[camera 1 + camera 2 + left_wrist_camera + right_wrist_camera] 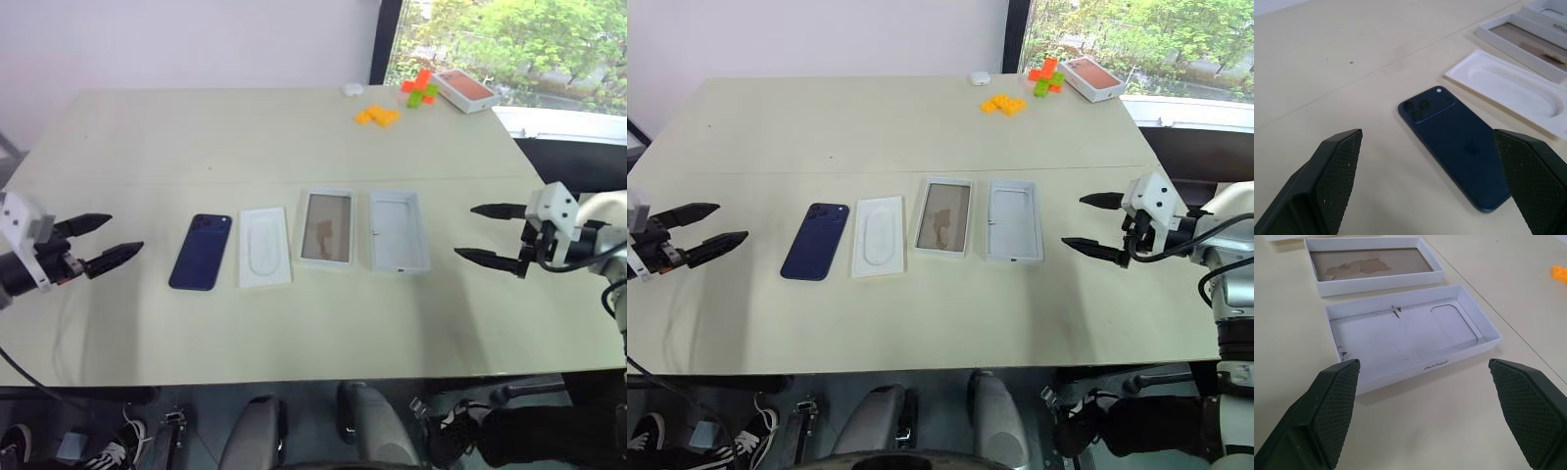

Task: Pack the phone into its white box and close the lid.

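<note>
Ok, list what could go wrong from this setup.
The phone lies flat on the table, so the open left gripper may struggle to get under it. The white insert lies between the phone and the box, easy to knock. The lid lies open side up and needs flipping.

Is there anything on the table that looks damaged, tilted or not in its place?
Nothing stands out. The phone, insert, white box and lid lie flat in a row, apart. Only the box's shiny floor shows irregular patches, and the lid's inside shows dark marks.
</note>
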### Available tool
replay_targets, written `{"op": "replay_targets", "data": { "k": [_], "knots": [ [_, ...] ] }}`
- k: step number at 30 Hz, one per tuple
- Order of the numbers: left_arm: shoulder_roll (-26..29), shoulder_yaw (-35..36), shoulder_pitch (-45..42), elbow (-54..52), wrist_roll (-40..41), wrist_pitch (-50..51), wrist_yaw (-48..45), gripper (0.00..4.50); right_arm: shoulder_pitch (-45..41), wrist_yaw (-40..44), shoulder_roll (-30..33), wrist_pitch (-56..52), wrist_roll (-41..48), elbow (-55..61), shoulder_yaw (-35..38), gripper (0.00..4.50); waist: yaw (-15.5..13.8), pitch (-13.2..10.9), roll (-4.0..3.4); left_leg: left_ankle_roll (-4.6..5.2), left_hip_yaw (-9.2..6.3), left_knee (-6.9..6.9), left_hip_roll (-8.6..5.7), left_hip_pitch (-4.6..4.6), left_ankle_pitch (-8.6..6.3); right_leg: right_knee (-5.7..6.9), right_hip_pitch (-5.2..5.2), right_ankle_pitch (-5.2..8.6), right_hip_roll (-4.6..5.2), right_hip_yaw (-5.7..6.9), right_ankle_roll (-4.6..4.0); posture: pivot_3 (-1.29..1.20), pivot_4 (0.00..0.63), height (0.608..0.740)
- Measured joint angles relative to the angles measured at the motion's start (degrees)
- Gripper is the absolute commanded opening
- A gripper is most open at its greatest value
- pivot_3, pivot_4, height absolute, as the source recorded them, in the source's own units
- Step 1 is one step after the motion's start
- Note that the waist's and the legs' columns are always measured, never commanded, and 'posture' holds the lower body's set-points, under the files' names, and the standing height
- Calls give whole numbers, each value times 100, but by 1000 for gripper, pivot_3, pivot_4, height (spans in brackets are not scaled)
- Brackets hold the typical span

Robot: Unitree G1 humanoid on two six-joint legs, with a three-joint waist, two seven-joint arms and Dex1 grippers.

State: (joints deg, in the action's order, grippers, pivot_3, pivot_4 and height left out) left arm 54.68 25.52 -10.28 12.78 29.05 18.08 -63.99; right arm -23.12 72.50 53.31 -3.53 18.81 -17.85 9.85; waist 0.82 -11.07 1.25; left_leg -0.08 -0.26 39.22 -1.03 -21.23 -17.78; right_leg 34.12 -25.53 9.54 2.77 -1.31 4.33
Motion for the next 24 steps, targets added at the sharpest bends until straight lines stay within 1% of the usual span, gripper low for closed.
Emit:
{"op": "replay_targets", "data": {
  "k": [5,13,15,18,21,24],
  "knots": [
    [-115,-33,-139,-112,42,142,80,4500,-2,-45,-23,-2,0,10,-3,4422,4,0,0,0,1,0,0,0,0,0,0,0,0,0,0,0,150,740],
    [-245,-256,-317,-821,417,1076,290,4500,-299,-147,-97,-109,-1,33,-82,4422,5,0,1,0,-2,0,0,0,0,0,0,0,-2,0,0,0,150,740],
    [-253,-356,-389,-1009,557,1475,361,4500,-347,-110,-102,-325,23,56,-187,4422,6,0,0,0,-1,0,-2,0,0,1,1,0,-1,-1,0,0,150,740],
    [-409,-440,-564,-1343,918,2276,708,4500,-414,77,-97,-985,238,348,-314,4422,3,0,1,0,-5,2,-1,-2,0,2,1,-1,-1,0,1,0,150,740],
    [-654,-466,-685,-1862,1243,3056,1292,4500,-472,136,-56,-1367,351,826,-347,4422,2,0,0,0,-7,2,-2,-2,0,3,1,-1,0,0,2,0,150,740],
    [-801,-856,-916,-2497,1421,3819,1927,4500,-668,175,-36,-1404,372,1453,-459,4422,1,0,2,0,-9,4,-3,-1,0,4,2,-1,-1,0,3,0,150,740]
  ]
}}
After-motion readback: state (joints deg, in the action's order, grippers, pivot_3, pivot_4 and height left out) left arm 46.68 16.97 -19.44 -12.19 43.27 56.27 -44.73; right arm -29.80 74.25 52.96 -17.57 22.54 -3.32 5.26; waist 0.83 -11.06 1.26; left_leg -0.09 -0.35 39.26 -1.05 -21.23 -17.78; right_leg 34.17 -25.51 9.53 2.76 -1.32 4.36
